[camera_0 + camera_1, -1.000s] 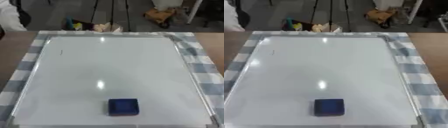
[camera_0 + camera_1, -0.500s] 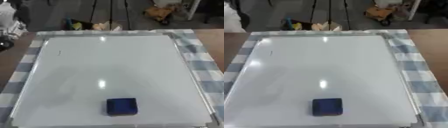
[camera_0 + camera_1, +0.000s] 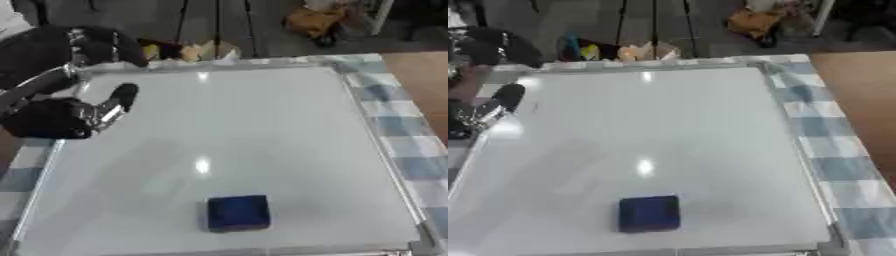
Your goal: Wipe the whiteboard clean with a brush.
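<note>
The whiteboard (image 3: 262, 125) lies flat on a blue-and-white checked cloth and fills most of the view. Its surface looks white with glare spots. A dark blue square brush (image 3: 237, 212) rests on the board near its front edge, about midway along it, with nothing touching it. My left hand (image 3: 61, 117), black with silver joints, hangs over the board's far left corner. Its fingers are spread and relaxed, one pointing toward the board's middle, and it holds nothing. It is far from the brush. My right hand shows in no view.
The checked cloth (image 3: 411, 150) sticks out along the board's right and left sides. Brown tabletop (image 3: 424, 70) shows at the far right. Beyond the far edge are tripod legs and floor clutter (image 3: 188, 50) and a yellowish object (image 3: 315, 20).
My left hand has come in from the left and now hangs over the board's far left corner. The whole picture has tilted and shifted, so the camera moved. The brush lies where it was.
</note>
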